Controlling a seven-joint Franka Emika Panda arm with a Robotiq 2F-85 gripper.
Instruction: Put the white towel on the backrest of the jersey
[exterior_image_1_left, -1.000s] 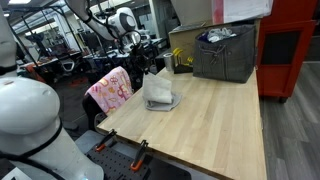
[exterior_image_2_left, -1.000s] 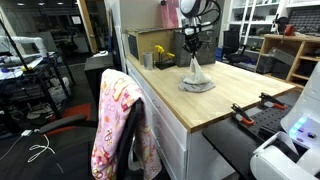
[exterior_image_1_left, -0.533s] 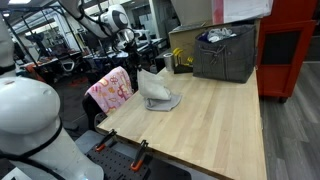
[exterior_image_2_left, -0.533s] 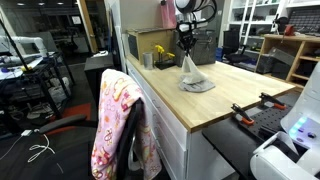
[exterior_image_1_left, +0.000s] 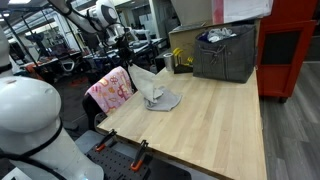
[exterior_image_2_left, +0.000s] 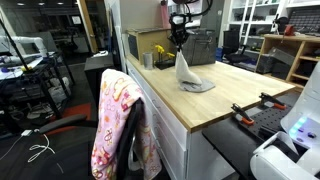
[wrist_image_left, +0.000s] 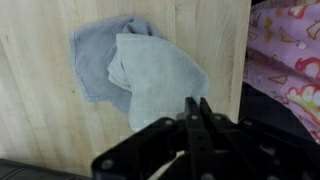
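White towel (exterior_image_1_left: 156, 90) (exterior_image_2_left: 187, 73): top corner lifted and the cloth pulled up into a slanted peak. Its lower folds lie on a grey cloth on the desk (exterior_image_1_left: 215, 125) (exterior_image_2_left: 232, 92), close to the edge beside the chair. In the wrist view the towel (wrist_image_left: 140, 70) spreads over the wood below my gripper (wrist_image_left: 197, 108).

Gripper (exterior_image_1_left: 128, 60) (exterior_image_2_left: 178, 44): fingers pressed together, pinching the raised towel corner.

Jersey (exterior_image_1_left: 110, 90) (exterior_image_2_left: 118, 125) (wrist_image_left: 287, 50): pink patterned, draped over the chair backrest just off that same desk edge. Towel and jersey are apart.

Dark bin (exterior_image_1_left: 225, 55) stands at the far corner of the desk.
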